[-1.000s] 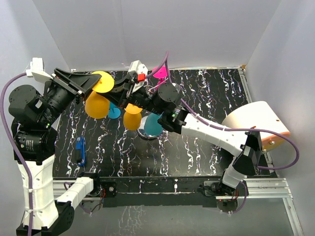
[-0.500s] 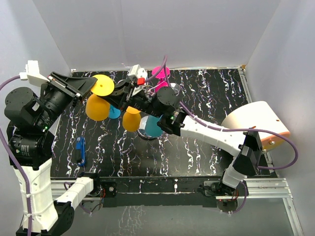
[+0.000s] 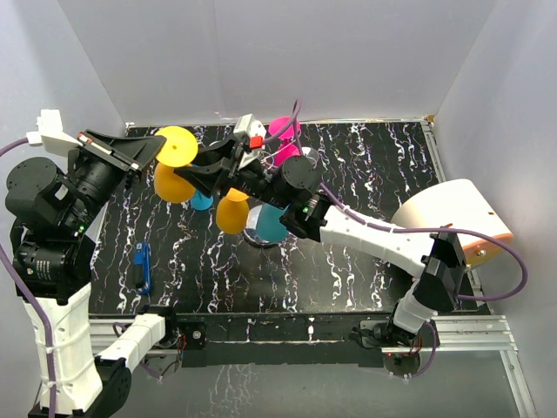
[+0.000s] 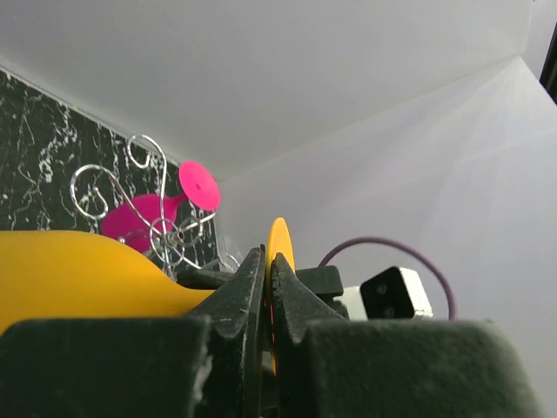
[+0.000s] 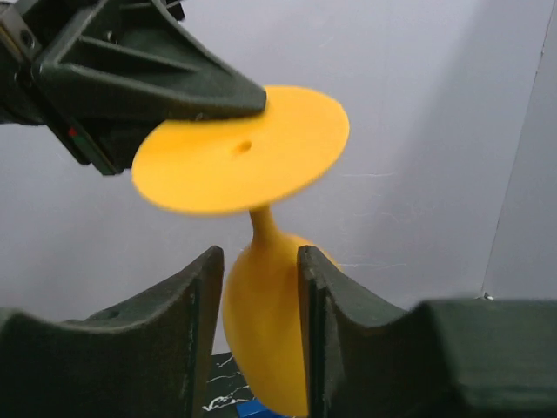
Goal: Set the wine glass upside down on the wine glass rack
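Observation:
The yellow wine glass [image 3: 172, 181] hangs in the air at the back left, with its round foot [image 3: 177, 145] turned up. My left gripper [image 3: 154, 151] is shut on the rim of that foot [image 4: 278, 245]. My right gripper [image 5: 261, 300] is open, and its jaws stand on either side of the bowl [image 5: 270, 331] just below the stem. The wine glass rack [image 4: 130, 187] shows as silver wire scrolls beyond the glass. Its shiny base [image 3: 258, 239] is mostly hidden under my right arm.
On the rack hang an orange glass [image 3: 231, 212], teal glasses [image 3: 272, 223] and a pink glass [image 3: 284, 129]. A blue clip [image 3: 144, 266] lies at the table's left. A beige rounded object [image 3: 457, 218] sits at the right edge. White walls close in the back and the sides.
My left gripper has shut on the glass's foot. My right gripper has opened off the glass. The glass and my left gripper have shifted slightly left.

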`<state>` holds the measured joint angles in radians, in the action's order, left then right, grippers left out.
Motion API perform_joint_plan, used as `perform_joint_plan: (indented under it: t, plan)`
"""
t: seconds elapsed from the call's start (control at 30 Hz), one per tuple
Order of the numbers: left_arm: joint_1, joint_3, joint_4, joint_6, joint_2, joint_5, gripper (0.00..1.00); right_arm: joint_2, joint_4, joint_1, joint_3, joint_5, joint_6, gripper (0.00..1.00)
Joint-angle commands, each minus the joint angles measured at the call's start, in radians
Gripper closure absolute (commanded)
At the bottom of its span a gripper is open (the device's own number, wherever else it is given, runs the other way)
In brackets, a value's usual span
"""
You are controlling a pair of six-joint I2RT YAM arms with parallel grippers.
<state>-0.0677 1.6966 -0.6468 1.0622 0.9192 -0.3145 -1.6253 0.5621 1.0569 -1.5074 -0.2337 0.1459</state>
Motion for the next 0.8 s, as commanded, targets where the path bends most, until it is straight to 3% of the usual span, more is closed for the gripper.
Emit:
perform_joint_plan:
  t: [0.0, 0.1, 0.23, 0.53, 0.77]
  plan:
    - [-0.001, 0.040, 0.081, -0.005, -0.008, 0.119, 1.00, 0.068, 0.120, -0.006, 0.051, 0.028, 0.068, 0.56]
    - [-0.001, 0.037, 0.082, -0.017, -0.002, 0.157, 1.00, 0.103, 0.131, -0.006, 0.084, 0.038, 0.074, 0.41]
    - [-0.001, -0.014, 0.085, -0.023, -0.009, 0.176, 1.00, 0.169, 0.147, -0.006, 0.152, 0.063, 0.082, 0.33]
    - [-0.001, -0.205, 0.126, -0.017, -0.032, 0.136, 1.00, 0.364, 0.095, -0.006, 0.288, 0.090, 0.128, 0.31]
    - [-0.001, -0.310, 0.200, -0.032, -0.033, 0.032, 1.00, 0.557, -0.114, -0.006, 0.405, 0.133, 0.191, 0.31]
